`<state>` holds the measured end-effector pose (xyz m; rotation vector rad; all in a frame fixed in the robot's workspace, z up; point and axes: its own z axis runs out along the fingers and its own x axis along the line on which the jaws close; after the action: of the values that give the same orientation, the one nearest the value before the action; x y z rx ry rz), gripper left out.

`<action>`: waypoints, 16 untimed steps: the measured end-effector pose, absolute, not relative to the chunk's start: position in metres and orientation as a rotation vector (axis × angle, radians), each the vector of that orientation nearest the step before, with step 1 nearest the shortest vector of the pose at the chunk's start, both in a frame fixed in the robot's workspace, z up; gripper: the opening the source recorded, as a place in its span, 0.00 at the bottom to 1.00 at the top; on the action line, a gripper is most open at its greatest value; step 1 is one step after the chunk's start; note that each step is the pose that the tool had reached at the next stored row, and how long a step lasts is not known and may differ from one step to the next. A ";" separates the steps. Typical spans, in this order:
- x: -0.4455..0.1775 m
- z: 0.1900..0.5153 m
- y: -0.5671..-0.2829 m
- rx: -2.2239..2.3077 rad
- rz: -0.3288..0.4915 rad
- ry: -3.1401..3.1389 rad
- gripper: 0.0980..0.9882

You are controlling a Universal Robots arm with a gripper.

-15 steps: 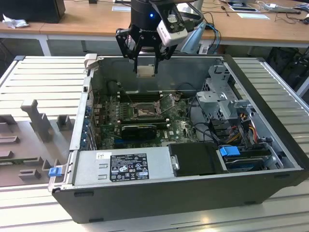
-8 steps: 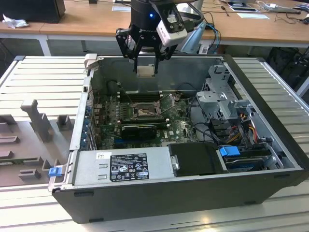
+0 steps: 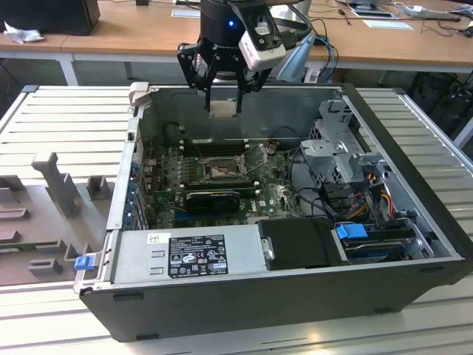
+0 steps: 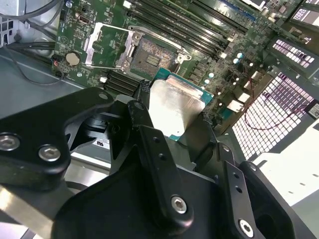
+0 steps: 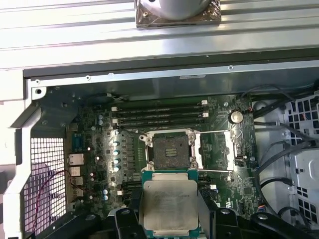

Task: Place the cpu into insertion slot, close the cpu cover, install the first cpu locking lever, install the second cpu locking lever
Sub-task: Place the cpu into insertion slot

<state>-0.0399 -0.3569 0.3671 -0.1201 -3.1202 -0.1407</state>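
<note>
My gripper (image 3: 223, 102) hangs over the open computer case, shut on the cpu (image 3: 223, 109), a small silvery square chip on a green base. In both wrist views the cpu (image 5: 169, 204) (image 4: 177, 107) sits flat between the black fingers (image 5: 130, 215) (image 4: 143, 112). Well below it lies the insertion slot (image 5: 171, 151) (image 4: 149, 56) (image 3: 222, 171), open, with its dark contact field bare. The cpu cover (image 5: 217, 149) (image 4: 107, 45) (image 3: 259, 157) is swung open and lies beside the slot. Thin wire levers run along the slot's sides.
Long black memory slots (image 5: 159, 112) lie just beyond the slot. A grey power supply (image 3: 188, 255) and a black box (image 3: 299, 244) fill the case's near side. A drive cage (image 3: 344, 151) with cables stands at the exterior view's right. A grey fixture (image 3: 52, 185) sits outside the case.
</note>
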 end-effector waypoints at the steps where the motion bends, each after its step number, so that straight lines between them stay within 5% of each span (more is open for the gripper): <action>1: -0.040 0.367 -0.357 -0.122 -0.141 -3.120 0.48; 16: -0.040 0.367 -0.357 -0.166 -0.141 -3.119 0.48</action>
<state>-0.0399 -0.3569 0.3671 -0.1658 -3.1194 -0.1411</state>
